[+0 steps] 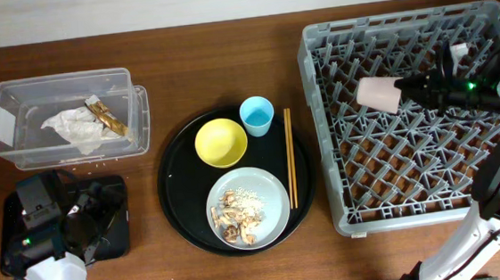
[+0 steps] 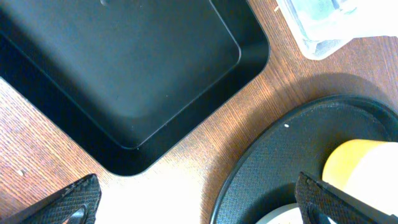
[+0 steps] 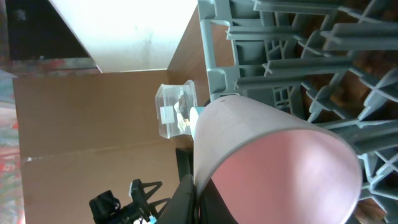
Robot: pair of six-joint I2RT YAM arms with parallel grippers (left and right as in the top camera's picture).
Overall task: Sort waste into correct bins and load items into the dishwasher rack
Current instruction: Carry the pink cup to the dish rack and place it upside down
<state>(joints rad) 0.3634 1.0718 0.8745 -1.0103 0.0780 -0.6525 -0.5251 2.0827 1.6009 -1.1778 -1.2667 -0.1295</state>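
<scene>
Over the rack [image 1: 316, 144], toward its far left corner, I am holding the pink cup [image 1: 378, 93] on its side, right claw [image 1: 404, 90] clenched on it. The next move, I judge, is lowering it between pegs, then releasing. My left claw [image 1: 90, 213] is hanging released above the flat black tray [image 1: 122, 235].

Brown wood-grain tabletop [image 1: 191, 73]. Grey lattice rack [image 1: 401, 18] at its right edge, pink cup [image 1: 378, 93] over it. The round black tray [image 1: 178, 190] bears a yellow bowl [image 1: 221, 143], light-blue cup [image 1: 256, 115], grey-green plate [image 1: 274, 201] and tan chopsticks [image 1: 290, 159]. Near the left edge: clear box [image 1: 58, 80], flat black tray [image 1: 119, 240].
</scene>
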